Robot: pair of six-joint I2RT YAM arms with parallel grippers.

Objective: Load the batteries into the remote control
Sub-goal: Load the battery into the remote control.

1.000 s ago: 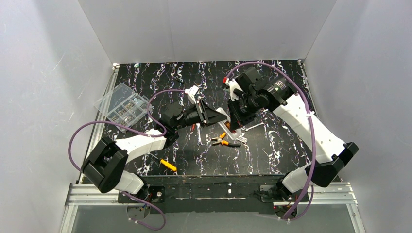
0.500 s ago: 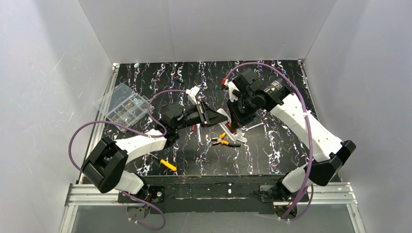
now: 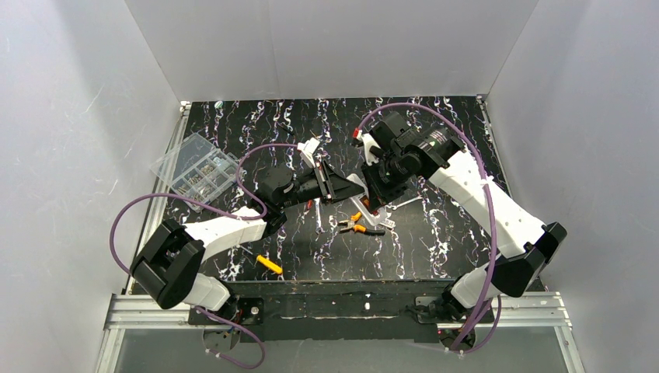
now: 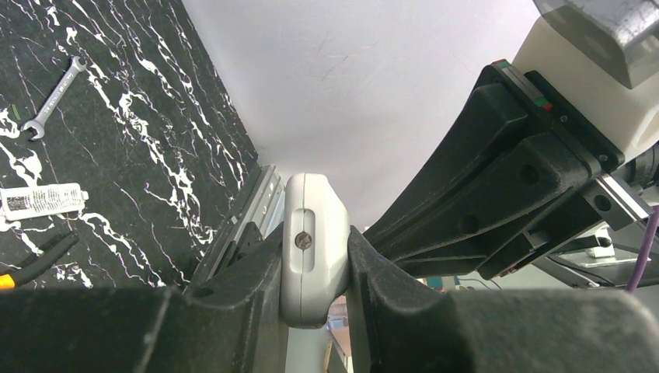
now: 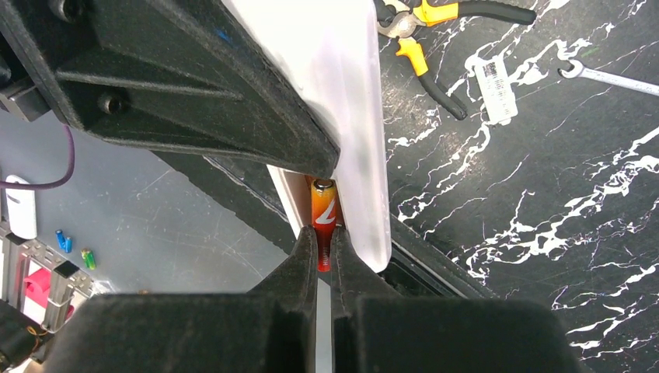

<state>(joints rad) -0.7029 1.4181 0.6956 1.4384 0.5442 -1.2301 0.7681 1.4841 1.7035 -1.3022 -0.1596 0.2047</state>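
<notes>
White remote (image 4: 307, 210) is held off the table (image 5: 544, 194), clamped edge-on betw. the fingers of the L gripper (image 4: 313, 272); R gripper (image 5: 324, 242) is pinched tight on the near end of one red-orange battery (image 5: 324, 203); the two arms meet mid-table, tips all but touching. Key relation, per R wrist view: battery lies straight ahead of the R fingers, long axis in line w/ them, capped end pointing away from the wrist; it sits in a narrow slot betw. a white wall on its left and the remote's broad white face on its right, parallel to both; judged to be the battery recess seen along its length, w/ the battery part-way in or against its edge; exact contact w/ the recess floor cannot be told. R arm is the only one placed to act on the battery; L arm serves as the holder. Judgement: coming move is a short push along that axis, then release; any skew betw. battery and slot risks jamming or levering the remote in the L grip. Second battery not identified w/ certainty; whether one is seated already is hidden. Pliers (image 5: 423, 31) and spanner (image 5: 614, 78) lie on the table beyond, apart from the work.
</notes>
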